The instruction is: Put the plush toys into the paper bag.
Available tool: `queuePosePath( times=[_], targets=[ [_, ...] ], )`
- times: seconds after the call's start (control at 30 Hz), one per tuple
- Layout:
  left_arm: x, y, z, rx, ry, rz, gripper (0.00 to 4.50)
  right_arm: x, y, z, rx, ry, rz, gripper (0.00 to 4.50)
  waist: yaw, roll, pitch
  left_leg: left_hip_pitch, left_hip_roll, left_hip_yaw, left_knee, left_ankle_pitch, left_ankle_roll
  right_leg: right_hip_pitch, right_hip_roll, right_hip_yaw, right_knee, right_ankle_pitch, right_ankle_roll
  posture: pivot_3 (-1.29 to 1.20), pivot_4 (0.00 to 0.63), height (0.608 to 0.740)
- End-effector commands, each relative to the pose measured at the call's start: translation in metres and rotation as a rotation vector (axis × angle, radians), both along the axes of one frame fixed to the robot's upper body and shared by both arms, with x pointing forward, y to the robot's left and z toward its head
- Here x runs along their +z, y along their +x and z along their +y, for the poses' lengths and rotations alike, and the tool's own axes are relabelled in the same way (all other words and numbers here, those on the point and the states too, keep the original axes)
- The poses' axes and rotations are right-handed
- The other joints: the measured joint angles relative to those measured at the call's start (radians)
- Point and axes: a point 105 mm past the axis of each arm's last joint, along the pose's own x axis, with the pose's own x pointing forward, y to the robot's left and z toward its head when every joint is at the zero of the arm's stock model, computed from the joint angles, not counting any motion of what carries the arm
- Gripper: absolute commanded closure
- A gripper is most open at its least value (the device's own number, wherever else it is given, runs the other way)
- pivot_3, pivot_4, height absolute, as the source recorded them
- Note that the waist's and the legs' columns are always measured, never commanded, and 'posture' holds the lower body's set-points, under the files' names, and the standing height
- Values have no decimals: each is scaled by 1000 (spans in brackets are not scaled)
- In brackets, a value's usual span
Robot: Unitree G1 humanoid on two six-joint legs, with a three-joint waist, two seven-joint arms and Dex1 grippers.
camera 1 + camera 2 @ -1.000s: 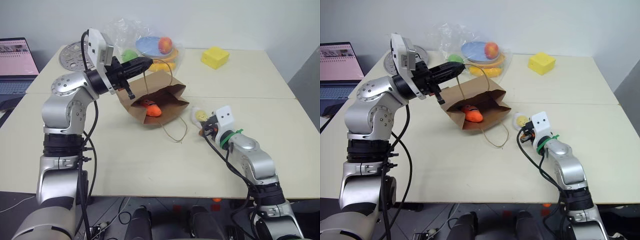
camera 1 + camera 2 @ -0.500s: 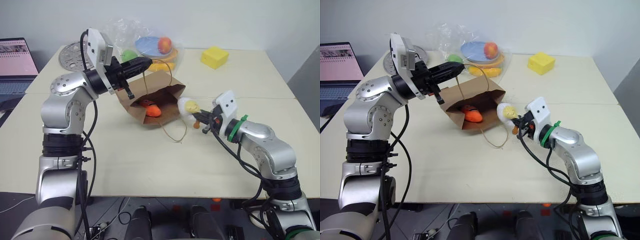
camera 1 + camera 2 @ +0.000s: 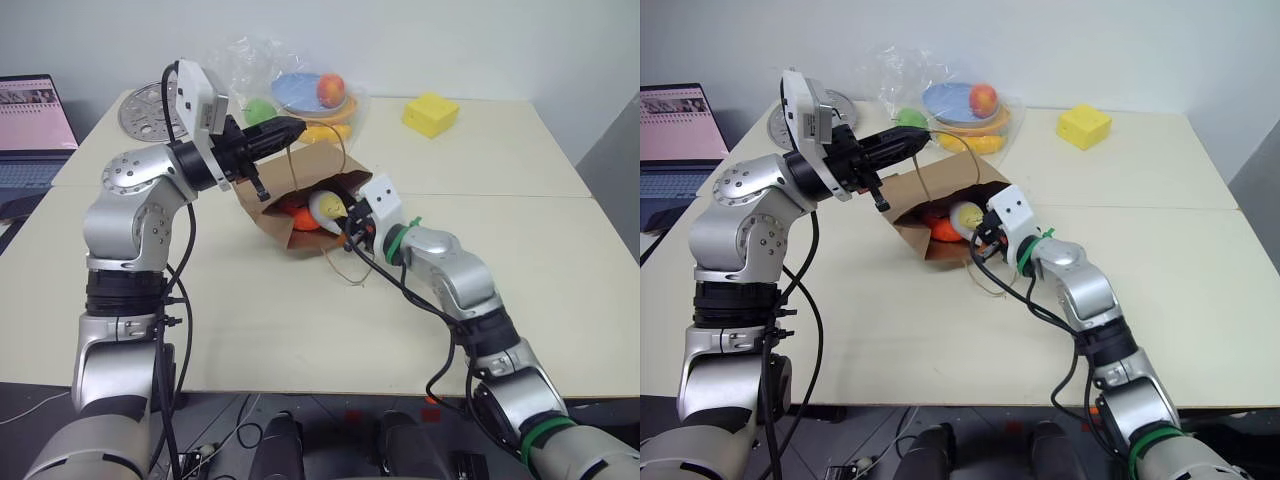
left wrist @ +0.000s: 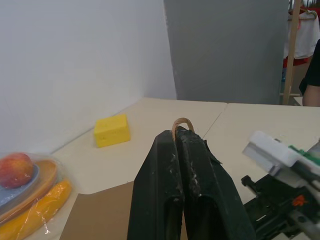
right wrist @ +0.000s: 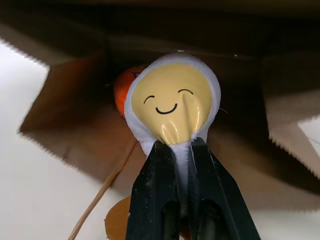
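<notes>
right at the mouth of the paper bag [image 3: 300,205], the egg toy [image 3: 328,207] hangs from the tip of the right gripper [image 3: 345,222]. its two black fingers [image 5: 160,190] are pinched tight on the white bottom edge of the egg, so the yellow smiling face sticks out past the tips, toward the dark inside of the bag. the egg is just at the opening, above the bag's lower lip.

the orange carrot toy [image 3: 300,217] lies inside the bag, just behind the egg and a bit to its left. in the right wrist view, a bit of orange [image 5: 122,90] peeks out from behind the egg's side.

the right arm reaches across the table [image 3: 480,290] toward the left, stretched long and low, with the gripper pointing into the bag's mouth.

the left gripper [image 3: 292,125] is up above the back of the bag. its fingers [image 4: 192,175] are squeezed together on the bag's tan loop handle [image 4: 181,122], which pokes up between the tips, holding the top of the bag up. the left arm is bent and raised, pointing to the right.

the bag lies on its side on the table with its mouth facing the robot. its other handle [image 3: 348,262] lies loose on the table in front.
</notes>
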Motion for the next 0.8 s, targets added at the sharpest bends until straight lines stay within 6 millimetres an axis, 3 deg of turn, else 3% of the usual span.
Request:
queuePosePath(
  times=[0.03, 0.27, 0.47, 0.8],
  targets=[
    [11, -7, 0, -8, -5, -45, 4500, 23, 15, 4, -30, 10, -89, 4491, 0, 0, 0, 0, 0, 0, 0, 0, 0, 0, 0, 0, 0, 0, 0, 0, 150, 740],
    [9, -10, -1, -18, -1, -38, 4500, 22, 30, 1, -62, -27, -120, 4491, 1, 0, 0, 0, 0, 0, 0, 0, 0, 0, 0, 0, 0, 0, 0, 0, 150, 740],
    [11, -9, -3, -22, -4, -38, 4500, 8, 31, 13, 16, -16, -51, 4491, -2, 0, 0, 0, 0, 0, 0, 0, 0, 0, 0, 0, 0, 0, 0, 0, 150, 740],
    [10, -8, -2, -15, -5, -37, 4500, 21, 27, 6, 70, 5, -72, 1083, -5, 0, 0, 0, 0, 0, 0, 0, 0, 0, 0, 0, 0, 0, 0, 0, 150, 740]
  ],
)
